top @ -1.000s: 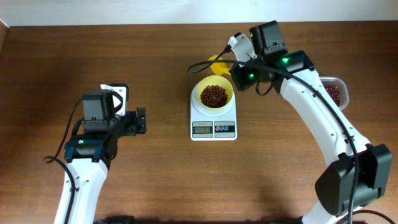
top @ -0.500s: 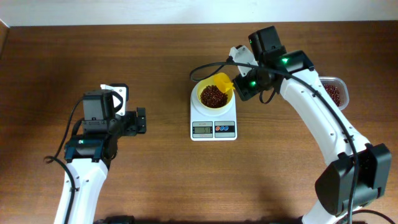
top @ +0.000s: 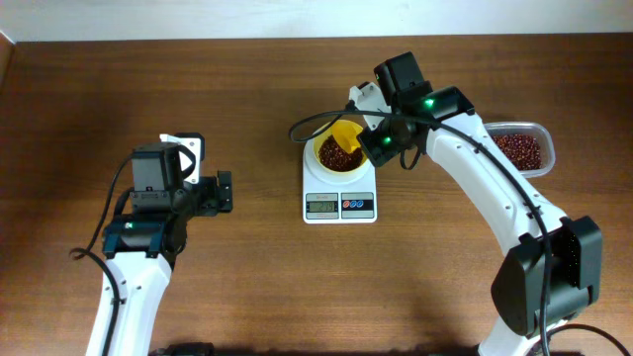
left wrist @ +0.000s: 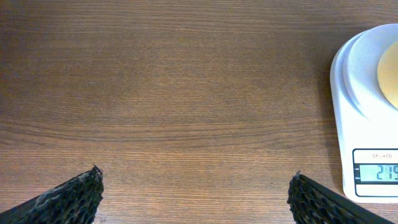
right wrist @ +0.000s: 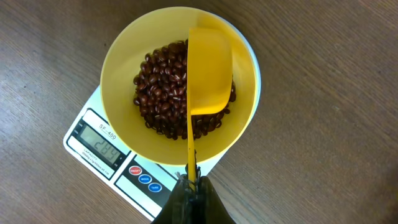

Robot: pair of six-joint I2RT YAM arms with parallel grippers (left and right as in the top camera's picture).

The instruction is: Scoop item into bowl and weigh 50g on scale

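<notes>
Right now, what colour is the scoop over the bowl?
The scoop is yellow, clearest in the right wrist view.

Scoop (right wrist: 209, 65) now over bowl (right wrist: 118, 71) — prob. emptied

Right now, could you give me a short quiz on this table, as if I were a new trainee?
1. True or false: the yellow bowl of beans stands on the white scale.
2. What does the right gripper hold? A) the yellow scoop B) the bowl C) nothing
3. Fill the gap: the left gripper, above the table, is ___ (open or shut).
Key: 1 true; 2 A; 3 open.
</notes>
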